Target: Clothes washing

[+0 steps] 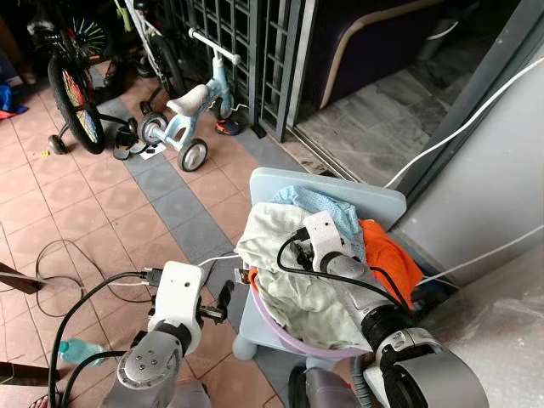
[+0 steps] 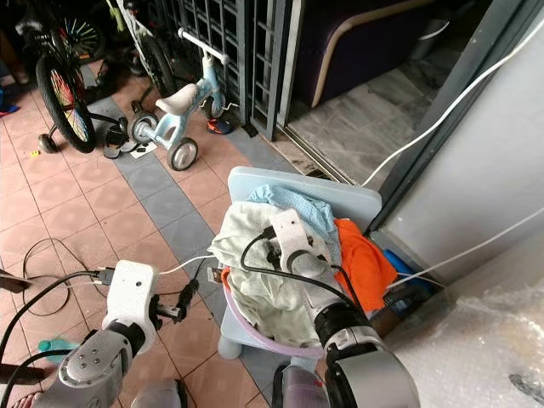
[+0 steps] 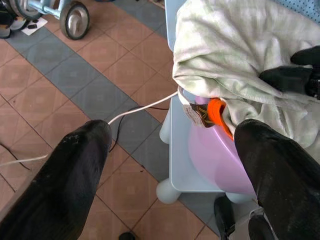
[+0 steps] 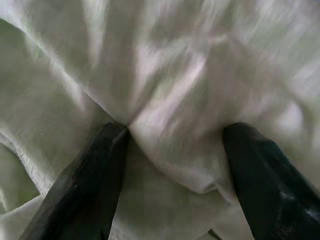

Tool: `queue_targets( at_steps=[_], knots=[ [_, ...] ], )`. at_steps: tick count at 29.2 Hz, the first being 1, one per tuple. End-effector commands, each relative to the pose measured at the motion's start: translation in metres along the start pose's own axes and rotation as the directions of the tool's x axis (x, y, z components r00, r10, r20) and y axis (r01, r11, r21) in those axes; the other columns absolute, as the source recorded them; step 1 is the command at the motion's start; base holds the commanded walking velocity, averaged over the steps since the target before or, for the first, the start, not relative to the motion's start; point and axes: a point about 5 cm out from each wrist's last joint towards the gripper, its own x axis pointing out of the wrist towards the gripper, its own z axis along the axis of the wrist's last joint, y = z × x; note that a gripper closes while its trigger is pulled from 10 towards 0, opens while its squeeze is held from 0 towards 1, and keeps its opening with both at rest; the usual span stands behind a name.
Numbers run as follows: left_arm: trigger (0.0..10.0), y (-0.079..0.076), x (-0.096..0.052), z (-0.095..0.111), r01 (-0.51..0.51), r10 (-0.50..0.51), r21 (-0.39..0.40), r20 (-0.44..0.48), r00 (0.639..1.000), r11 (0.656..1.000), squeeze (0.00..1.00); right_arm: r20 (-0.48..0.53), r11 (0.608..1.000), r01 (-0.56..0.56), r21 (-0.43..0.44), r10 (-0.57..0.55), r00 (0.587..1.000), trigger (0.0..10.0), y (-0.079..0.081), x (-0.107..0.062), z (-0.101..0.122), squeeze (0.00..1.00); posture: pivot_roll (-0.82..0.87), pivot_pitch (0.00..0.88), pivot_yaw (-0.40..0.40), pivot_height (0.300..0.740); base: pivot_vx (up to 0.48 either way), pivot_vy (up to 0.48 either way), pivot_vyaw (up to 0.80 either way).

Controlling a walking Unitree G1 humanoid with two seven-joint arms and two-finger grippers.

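right gripper [image 4: 172, 135], fingers apart, presses into the pale cloth [image 1: 297, 280] heaped in the purple basin [image 3: 215, 160] on the stool [image 1: 374, 200]; left gripper [image 3: 170, 165] open beside it. risk: dragging neighbouring clothes overboard.

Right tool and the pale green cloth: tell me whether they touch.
Touching. In the right wrist view both open fingers press into the pale green cloth, which puckers at the fingertips.
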Motion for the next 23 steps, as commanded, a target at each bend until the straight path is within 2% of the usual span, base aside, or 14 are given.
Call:
queue_targets(
  at_steps=[1,4,11,23],
  knots=[
    [10.0,-0.002,-0.004,0.002,-0.002,0.002,-0.001,0.001,1.0,1.0,0.0,-0.044,0.999,-0.007,0.036,0.009,0.999,0.0,0.001,0.001,-0.006,0.0,0.13,0.214,-0.057,0.74,0.0,0.0,0.0],
    [10.0,-0.003,-0.003,0.002,-0.004,0.004,-0.005,-0.004,1.0,1.0,0.0,-0.058,0.999,-0.038,0.01,0.039,0.998,0.0,0.008,0.002,-0.008,0.0,0.12,0.216,-0.067,0.74,0.0,0.0,0.0],
    [10.0,-0.004,0.0,0.005,-0.005,0.005,0.001,0.006,1.0,1.0,0.0,-0.049,0.997,-0.04,0.062,0.043,0.998,0.0,0.005,0.003,-0.004,0.0,0.12,0.205,-0.081,0.74,0.0,0.0,0.0],
    [10.0,0.0,0.011,0.013,-0.032,0.031,0.018,0.033,0.999,0.999,0.0,-0.053,0.998,-0.033,0.049,0.036,0.998,0.0,0.007,0.004,0.001,0.0,0.14,0.171,-0.1,0.74,0.0,0.0,0.0]
  ],
)
